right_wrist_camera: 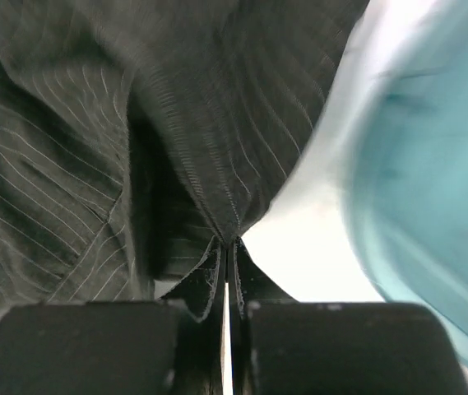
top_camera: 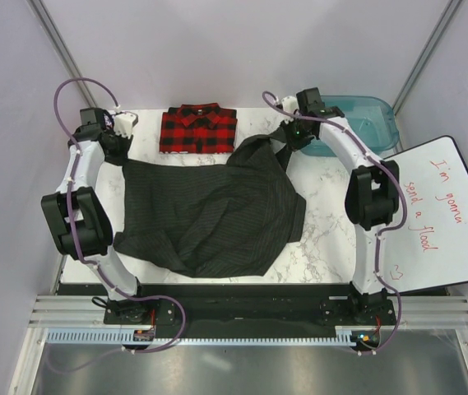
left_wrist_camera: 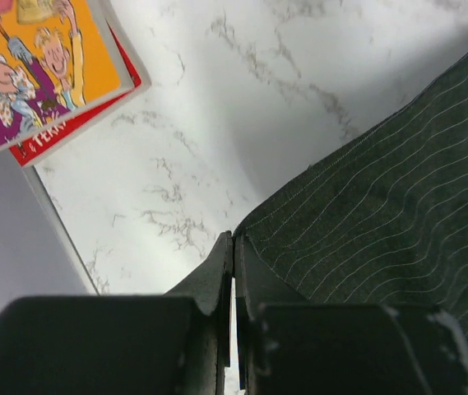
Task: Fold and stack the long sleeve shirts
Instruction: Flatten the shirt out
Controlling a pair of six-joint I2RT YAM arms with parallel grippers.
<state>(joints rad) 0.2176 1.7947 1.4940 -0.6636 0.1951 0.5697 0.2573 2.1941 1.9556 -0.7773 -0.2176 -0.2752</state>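
Observation:
The dark charcoal pinstriped shirt [top_camera: 209, 210] lies spread and rumpled across the marble table. Its far right part is pulled up into a peak. My right gripper [top_camera: 287, 136] is shut on that peak; in the right wrist view the fabric [right_wrist_camera: 217, 99] hangs bunched from the closed tips [right_wrist_camera: 232, 243]. My left gripper [top_camera: 118, 141] is at the shirt's far left corner, shut on the hem edge [left_wrist_camera: 382, 206] right at the tips [left_wrist_camera: 234, 239]. The red-and-black plaid shirt [top_camera: 198, 128] lies folded at the back of the table, apart from both grippers.
A teal plastic bin [top_camera: 365, 115] stands at the back right, close behind the right gripper. A whiteboard [top_camera: 443, 214] with red writing leans at the right edge. A colourful paperback book [left_wrist_camera: 44, 66] lies near the table's left edge, beyond the left gripper.

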